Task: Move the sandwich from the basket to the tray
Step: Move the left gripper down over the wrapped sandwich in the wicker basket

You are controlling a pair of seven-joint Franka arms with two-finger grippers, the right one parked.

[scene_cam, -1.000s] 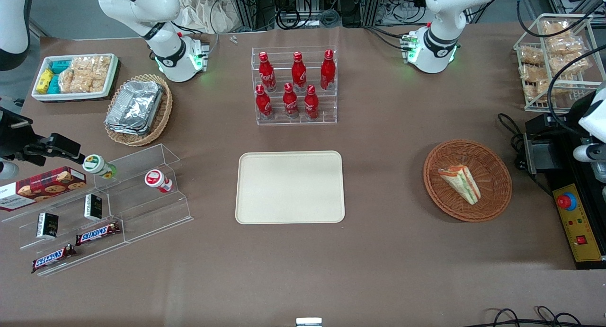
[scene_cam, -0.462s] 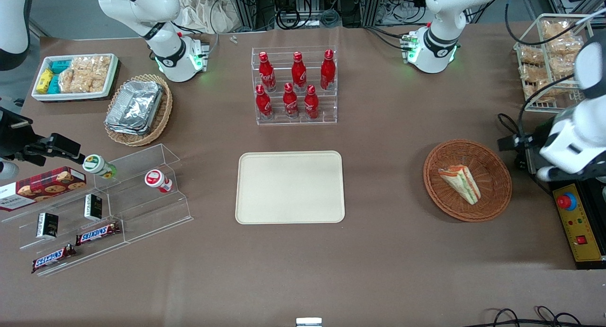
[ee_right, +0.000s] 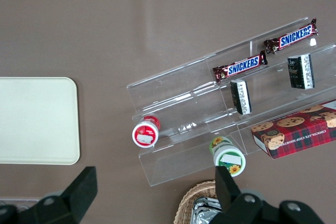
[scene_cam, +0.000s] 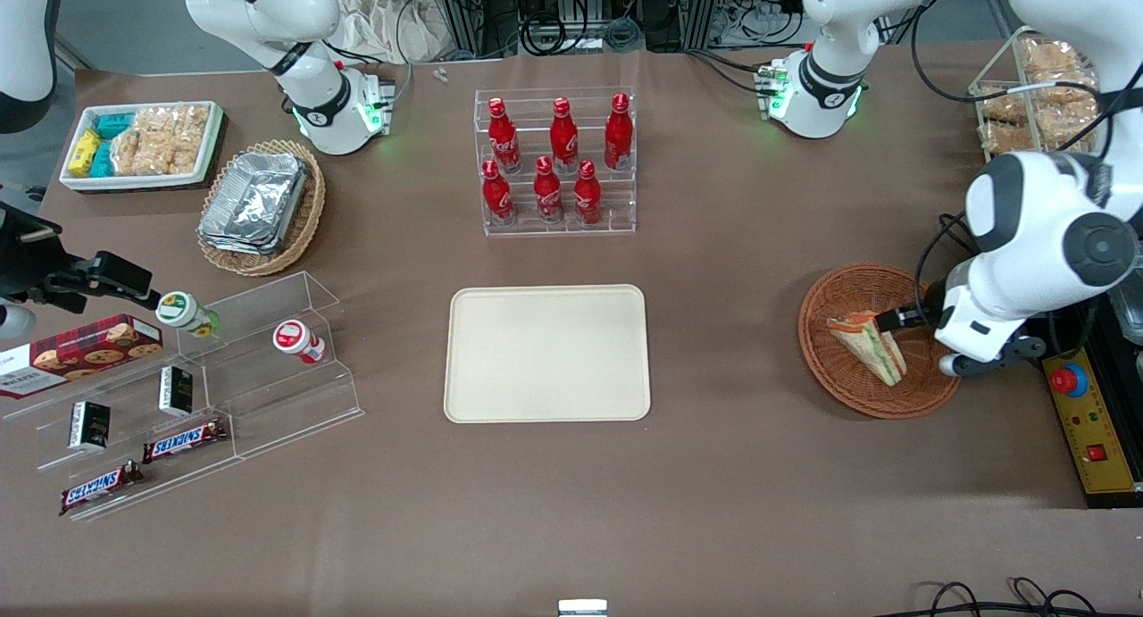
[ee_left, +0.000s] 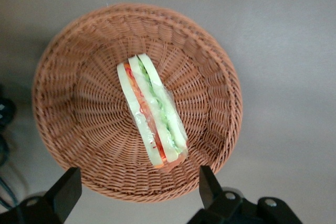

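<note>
The sandwich (scene_cam: 868, 346), a clear-wrapped white-bread wedge with orange and green layers, lies in the round reddish-brown wicker basket (scene_cam: 857, 287) toward the working arm's end of the table. My left gripper (scene_cam: 902, 324) hangs above the basket, by the rim that faces the working arm's end, well above the sandwich. In the left wrist view its black fingers (ee_left: 68, 192) stand wide apart with nothing between them; the gripper (ee_left: 137, 187) is over the basket (ee_left: 79, 103) rim, apart from the sandwich (ee_left: 152, 114). The cream tray (scene_cam: 547, 353) lies bare at the table's middle.
A clear rack of red cola bottles (scene_cam: 555, 163) stands farther from the camera than the tray. A white wire rack of bagged snacks (scene_cam: 1040, 99) and a yellow control box (scene_cam: 1085, 421) flank the basket. Acrylic shelves with snacks (scene_cam: 196, 394) and a foil-container basket (scene_cam: 259, 204) lie toward the parked arm's end.
The left arm has swung in from the table's edge and come over the basket. The sandwich and basket have not moved.
</note>
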